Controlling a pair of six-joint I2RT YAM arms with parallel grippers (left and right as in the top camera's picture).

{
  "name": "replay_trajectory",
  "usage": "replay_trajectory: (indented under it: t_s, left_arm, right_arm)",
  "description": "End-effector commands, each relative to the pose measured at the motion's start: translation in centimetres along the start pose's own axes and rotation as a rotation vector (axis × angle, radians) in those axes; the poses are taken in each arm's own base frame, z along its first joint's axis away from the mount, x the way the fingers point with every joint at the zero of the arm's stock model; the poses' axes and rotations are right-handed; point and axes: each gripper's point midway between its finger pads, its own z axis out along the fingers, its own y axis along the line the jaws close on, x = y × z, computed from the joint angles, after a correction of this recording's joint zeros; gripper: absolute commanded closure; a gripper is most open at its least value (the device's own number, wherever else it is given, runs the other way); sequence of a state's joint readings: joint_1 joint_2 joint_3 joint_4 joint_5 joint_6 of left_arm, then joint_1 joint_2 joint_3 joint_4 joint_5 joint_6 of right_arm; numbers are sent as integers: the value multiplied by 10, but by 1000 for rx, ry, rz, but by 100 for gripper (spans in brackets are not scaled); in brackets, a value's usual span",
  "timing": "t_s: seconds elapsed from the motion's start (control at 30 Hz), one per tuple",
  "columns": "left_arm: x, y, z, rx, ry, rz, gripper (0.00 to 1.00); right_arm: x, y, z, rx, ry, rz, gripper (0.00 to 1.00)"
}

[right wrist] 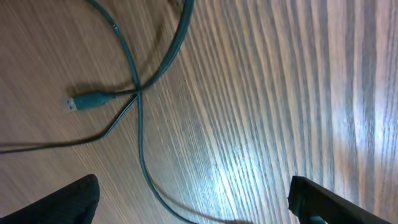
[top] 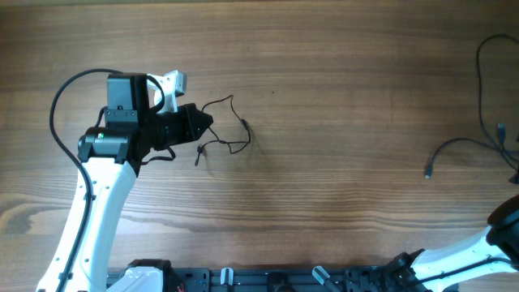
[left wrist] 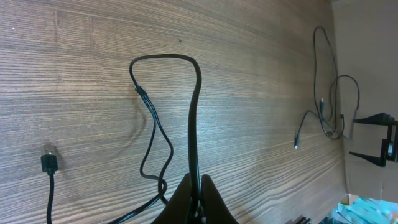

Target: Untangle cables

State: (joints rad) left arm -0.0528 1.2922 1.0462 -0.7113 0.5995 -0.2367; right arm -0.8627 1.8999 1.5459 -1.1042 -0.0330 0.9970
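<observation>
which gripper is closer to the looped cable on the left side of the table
Left. The left gripper is shut on the looped cable, pinching it. The right gripper is far off at the table's right side, open above the other cable.

No legible text, label, brand, number or sign anywhere in any of the three views.

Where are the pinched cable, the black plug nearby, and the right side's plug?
pinched cable (left wrist: 191, 130): left wrist view, upright stretch under the loop.
black plug (left wrist: 48, 163): left wrist view, plug body.
right-side plug (right wrist: 84, 101): right wrist view, plug body.
</observation>
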Motion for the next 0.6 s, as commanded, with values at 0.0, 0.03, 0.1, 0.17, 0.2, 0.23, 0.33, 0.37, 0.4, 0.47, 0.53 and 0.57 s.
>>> replay_trajectory:
  t_s: [0.0, 0.03, 0.1, 0.17, 0.2, 0.23, 0.33, 0.37, 0.4, 0.47, 0.53, 0.57]
  left_arm:
    - [-1, -2, 0, 4, -3, 28, 96]
    - [-1, -2, 0, 4, -3, 28, 96]
    - [-1, -2, 0, 4, -3, 27, 96]
    - [-1, -2, 0, 5, -3, 28, 96]
    - [-1, -2, 0, 5, -3, 27, 96]
    - [-1, -2, 0, 5, -3, 27, 96]
    - [-1, -2, 0, 5, -3, 27, 96]
    - [-1, -2, 0, 5, -3, 27, 96]
    - [-1, -2, 0, 5, -3, 27, 96]
    - [-1, -2, 0, 5, -3, 27, 96]
    - [-1, -2, 0, 5, -3, 27, 96]
    - [-1, -2, 0, 5, -3, 27, 96]
  right_arm:
    - [15, -2, 2, 42, 20, -69, 0]
    - [21, -3, 3, 53, 29, -81, 0]
    - [37, -4, 5, 82, 50, -108, 0]
    - [59, -2, 14, 103, 57, -179, 9]
    - [69, 7, 22, 78, 50, -279, 14]
    - [77, 16, 29, 48, 37, -386, 17]
    - [101, 36, 50, -25, -2, -707, 23]
    - [108, 38, 56, -34, -12, -759, 27]
    - [111, 39, 59, -35, -24, -780, 30]
    - [116, 38, 66, -23, -46, -805, 35]
    - [122, 28, 74, -4, -29, -810, 35]
    - [123, 24, 77, 5, -23, -802, 35]
